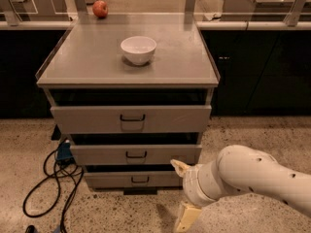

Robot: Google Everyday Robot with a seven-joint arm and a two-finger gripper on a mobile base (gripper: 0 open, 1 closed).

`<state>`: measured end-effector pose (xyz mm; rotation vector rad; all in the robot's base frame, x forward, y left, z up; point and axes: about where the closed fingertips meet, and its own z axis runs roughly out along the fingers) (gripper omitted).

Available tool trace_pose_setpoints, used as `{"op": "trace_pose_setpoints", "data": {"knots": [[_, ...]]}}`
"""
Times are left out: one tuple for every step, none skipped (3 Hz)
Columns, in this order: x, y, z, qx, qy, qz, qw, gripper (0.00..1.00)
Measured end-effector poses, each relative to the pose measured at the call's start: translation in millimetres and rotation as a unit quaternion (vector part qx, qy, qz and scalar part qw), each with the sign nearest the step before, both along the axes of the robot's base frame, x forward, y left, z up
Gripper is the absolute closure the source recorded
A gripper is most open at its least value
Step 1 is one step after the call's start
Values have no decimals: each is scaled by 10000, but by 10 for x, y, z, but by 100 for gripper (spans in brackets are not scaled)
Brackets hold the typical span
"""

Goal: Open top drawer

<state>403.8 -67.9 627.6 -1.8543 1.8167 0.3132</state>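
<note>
The top drawer [131, 119] is the widest and tallest of three grey drawer fronts in the metal cabinet, with a small dark wire handle [132, 117] at its centre. A dark gap runs above its front, and none of its interior shows. My gripper [176, 196] is low in the view, right of centre, in front of the bottom drawer [133, 179] and well below the top drawer's handle. Its two pale fingers [179, 167] are spread apart and hold nothing. The white arm reaches in from the lower right.
A white bowl [138, 49] sits on the cabinet top [87, 62]. A red apple [100, 8] lies at the back left of the cabinet top. Black cables [46, 181] loop on the speckled floor at the left. Dark cabinets stand on both sides.
</note>
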Motion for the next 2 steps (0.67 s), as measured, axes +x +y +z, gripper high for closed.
{"op": "trace_pose_setpoints", "data": {"knots": [[-6,-99,-85,169,-246,-282,9992,0],[242,-115,111,720,-1047,-626,9899,0]]}}
